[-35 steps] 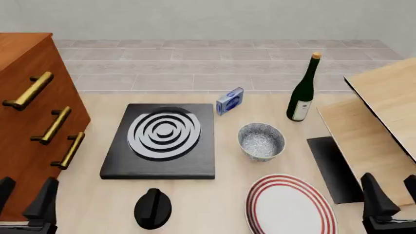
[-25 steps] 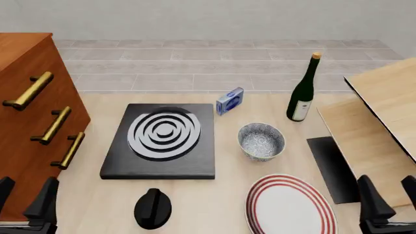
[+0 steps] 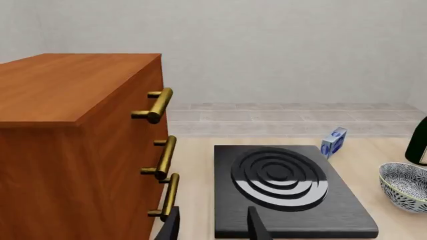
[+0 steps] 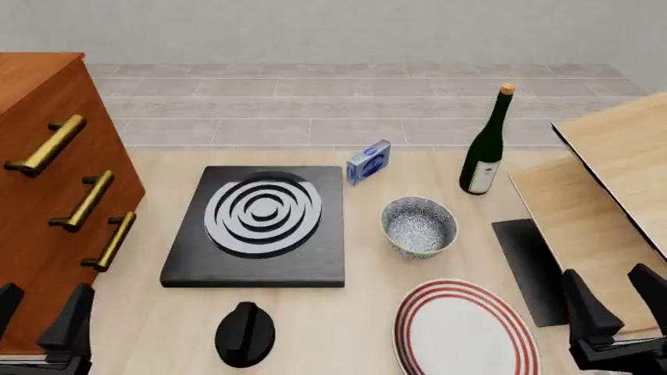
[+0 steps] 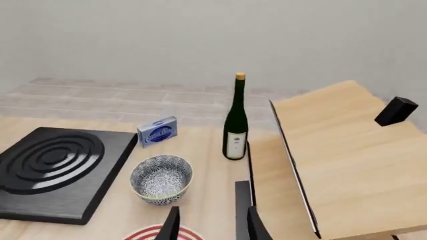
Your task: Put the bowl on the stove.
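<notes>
The bowl (image 4: 418, 226), small and blue-grey speckled, stands upright on the table just right of the stove (image 4: 321, 251), a flat black slab with a grey ring burner. My left gripper (image 4: 40, 314) is open at the near left corner, beside the dresser and far from the bowl. At the near right my right gripper (image 4: 617, 301) is open and holds nothing, nearer than the bowl and to its right. The right wrist view shows the bowl (image 5: 161, 178) ahead of the open fingers (image 5: 171, 226), with the stove (image 5: 53, 170) to its left. The left wrist view has the stove (image 3: 287, 210) and the bowl's edge (image 3: 407, 186).
A red-striped white plate (image 4: 466, 330) lies in front of the bowl. A black knob (image 4: 245, 333) sits before the stove. A green bottle (image 4: 486, 144) and a small blue box (image 4: 369, 162) stand behind. A wooden dresser (image 4: 42, 195) is left; wooden boards (image 4: 610, 187) and a black mat (image 4: 529, 266) right.
My right gripper has shifted a little to the left and up in the front view. The left gripper, bowl and stove have not moved.
</notes>
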